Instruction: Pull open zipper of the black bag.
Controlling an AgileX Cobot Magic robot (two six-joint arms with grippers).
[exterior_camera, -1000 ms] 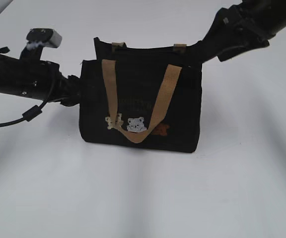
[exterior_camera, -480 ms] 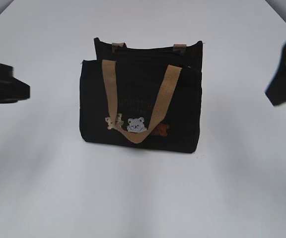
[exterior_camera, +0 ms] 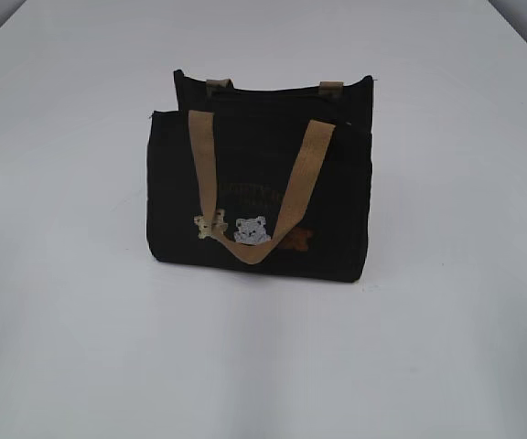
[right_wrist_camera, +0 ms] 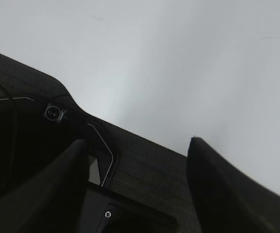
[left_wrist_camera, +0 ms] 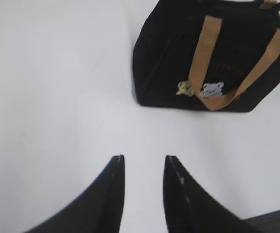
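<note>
Item: black bag [exterior_camera: 259,197], upright near the middle of the white table [exterior_camera: 71,347], front panel with tan handle [exterior_camera: 295,187] and bear patches [exterior_camera: 252,230] turned to the near side. A second tan handle shows only as two stubs at the far top edge.

Item: zipper [exterior_camera: 273,102]. Dark line along the bag's top, long axis running left to right. Its ring pull cannot be made out in any view, so which end it sits at cannot be told, nor whether the line is parted.

Item: left gripper [left_wrist_camera: 142,167]. Out of the exterior view. In its wrist view the bag [left_wrist_camera: 213,53] lies ahead and to the right, well apart, bare table between. Fingers narrowly parted, nothing between them, touching nothing.

Item: right gripper [right_wrist_camera: 140,165]. Also out of the exterior view. Its wrist view shows only bare table and dark rig parts; no bag. Fingers spread wide, empty.

Judgement: only the left gripper has the bag in its view; which arm is nearer cannot be told. Either must travel in toward the bag's top and meet the zipper along its left-right line.
</note>
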